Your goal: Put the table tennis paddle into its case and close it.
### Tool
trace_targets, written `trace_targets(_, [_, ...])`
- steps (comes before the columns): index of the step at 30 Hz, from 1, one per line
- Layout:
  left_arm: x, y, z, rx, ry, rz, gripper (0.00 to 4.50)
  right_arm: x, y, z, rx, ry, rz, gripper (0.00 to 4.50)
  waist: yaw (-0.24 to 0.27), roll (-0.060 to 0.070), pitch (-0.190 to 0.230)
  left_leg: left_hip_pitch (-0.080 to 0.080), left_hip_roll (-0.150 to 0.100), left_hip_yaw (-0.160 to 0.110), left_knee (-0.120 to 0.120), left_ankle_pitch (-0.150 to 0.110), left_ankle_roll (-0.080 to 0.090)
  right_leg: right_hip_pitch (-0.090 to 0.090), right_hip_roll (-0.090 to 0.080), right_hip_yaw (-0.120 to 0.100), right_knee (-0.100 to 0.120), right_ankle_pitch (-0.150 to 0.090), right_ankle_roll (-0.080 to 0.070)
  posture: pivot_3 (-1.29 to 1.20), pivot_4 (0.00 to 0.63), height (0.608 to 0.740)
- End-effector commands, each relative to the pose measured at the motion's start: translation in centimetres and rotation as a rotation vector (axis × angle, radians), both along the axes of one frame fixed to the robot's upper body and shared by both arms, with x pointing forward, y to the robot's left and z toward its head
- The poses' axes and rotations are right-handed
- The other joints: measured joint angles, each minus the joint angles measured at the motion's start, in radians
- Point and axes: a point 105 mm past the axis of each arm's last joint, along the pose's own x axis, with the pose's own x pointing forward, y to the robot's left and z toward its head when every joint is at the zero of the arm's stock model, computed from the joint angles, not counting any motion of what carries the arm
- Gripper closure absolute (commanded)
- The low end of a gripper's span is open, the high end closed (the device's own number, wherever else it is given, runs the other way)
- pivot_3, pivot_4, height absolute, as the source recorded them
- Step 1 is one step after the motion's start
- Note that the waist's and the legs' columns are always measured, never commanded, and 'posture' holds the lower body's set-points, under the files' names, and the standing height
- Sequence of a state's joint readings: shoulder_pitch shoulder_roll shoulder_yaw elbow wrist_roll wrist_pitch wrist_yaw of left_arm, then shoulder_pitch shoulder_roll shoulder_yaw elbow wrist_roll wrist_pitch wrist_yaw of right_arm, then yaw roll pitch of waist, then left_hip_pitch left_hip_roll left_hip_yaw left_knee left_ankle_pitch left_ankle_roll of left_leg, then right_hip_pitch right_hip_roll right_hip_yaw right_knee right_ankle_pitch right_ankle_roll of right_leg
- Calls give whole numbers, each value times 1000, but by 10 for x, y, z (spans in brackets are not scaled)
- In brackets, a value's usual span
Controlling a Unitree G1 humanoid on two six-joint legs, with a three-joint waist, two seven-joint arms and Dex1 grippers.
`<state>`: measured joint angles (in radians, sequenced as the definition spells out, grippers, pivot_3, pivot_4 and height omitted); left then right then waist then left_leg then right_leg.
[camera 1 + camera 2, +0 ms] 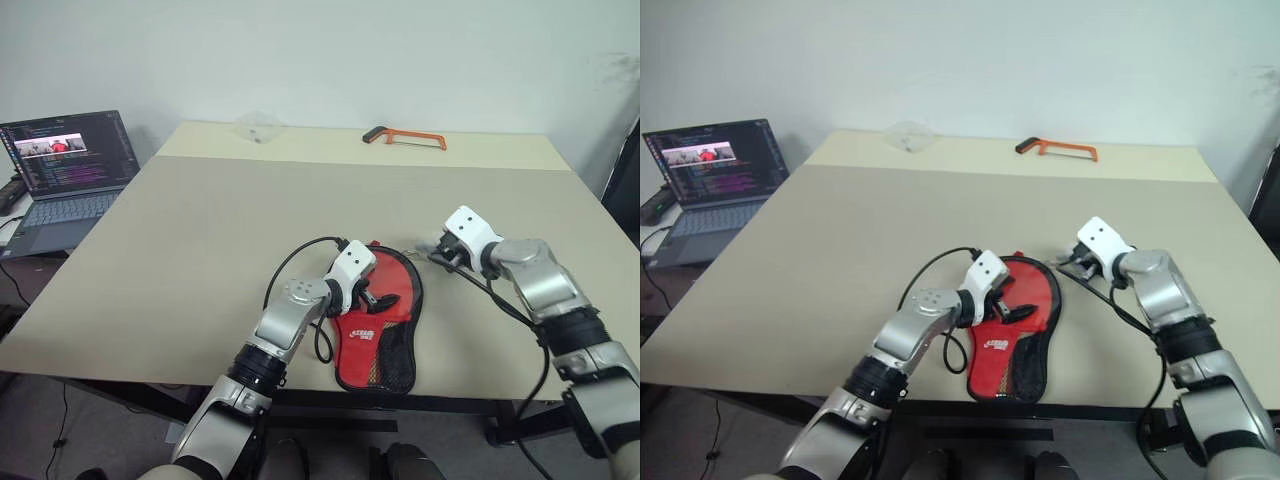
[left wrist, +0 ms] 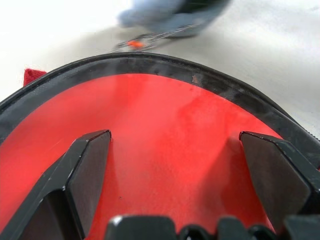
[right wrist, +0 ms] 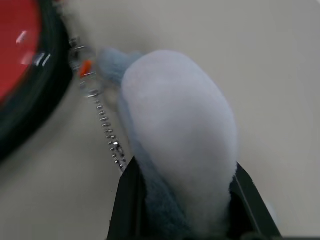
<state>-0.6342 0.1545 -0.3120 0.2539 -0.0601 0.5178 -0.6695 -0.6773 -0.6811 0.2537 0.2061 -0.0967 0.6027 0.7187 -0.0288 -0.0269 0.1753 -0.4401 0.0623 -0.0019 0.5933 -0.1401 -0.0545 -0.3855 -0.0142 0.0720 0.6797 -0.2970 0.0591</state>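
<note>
Two grippers work at one case, which lies flat near the table's front edge, red side up, its round end pointing away from the robot and its narrow mesh end toward it. The left gripper rests on the red panel with its fingers spread wide, grasping nothing; it seems to be pinning the pouch down. The right gripper sits just beside the round end and is clenched on a pale fluffy pom-pom, which hangs on a bead chain running back to the black piping, probably the zip pull.

The case looks soft and light, so it would likely slide or bunch if tugged without a hold-down; the flat red panel is the sensible place to press. The pom-pom is squashy and could slip from the fingers, and the thin chain looks like the weak link under a hard pull. A steady pull along the piping seems safer than a jerk.

The paddle itself cannot be made out; whether it is already inside is unclear, since the panel hides the contents. How far the zip is closed cannot be judged, and the left arm covers part of the case's edge. A hacksaw lies well apart at the far side.
</note>
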Motion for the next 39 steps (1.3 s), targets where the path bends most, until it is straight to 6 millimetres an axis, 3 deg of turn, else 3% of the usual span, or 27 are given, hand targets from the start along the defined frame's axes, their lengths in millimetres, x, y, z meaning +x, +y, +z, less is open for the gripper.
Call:
trace_targets(1, [-4,7,-27,68,84,10,0,-21,-3,10,-60,18,85,3955,0,0,0,0,0,0,0,0,0,0,0,0,0,0,0,0,150,740])
trace_targets(10, [-2,4,-28,92,83,-16,0,-83,-4,5,-258,155,418,3975,3,0,0,0,-2,0,1,0,0,1,-2,0,-1,-1,1,0,150,740])
trace_targets(21, [-1,1,-30,113,87,-30,0,-175,40,-14,-155,418,838,3982,2,-1,0,5,-2,0,1,0,-1,7,-3,-1,-3,-5,-5,0,150,740])
trace_targets(32, [5,6,-39,186,82,-21,0,-214,54,-44,-160,544,963,3985,2,-5,-3,7,-3,-1,1,-1,-1,10,-4,-2,-5,-5,-4,0,150,740])
trace_targets(39, [6,4,-38,186,82,-25,0,-203,53,-43,-152,499,911,3985,1,-7,-4,7,-2,-1,1,-1,-2,10,-4,-2,-6,-5,-5,0,150,740])
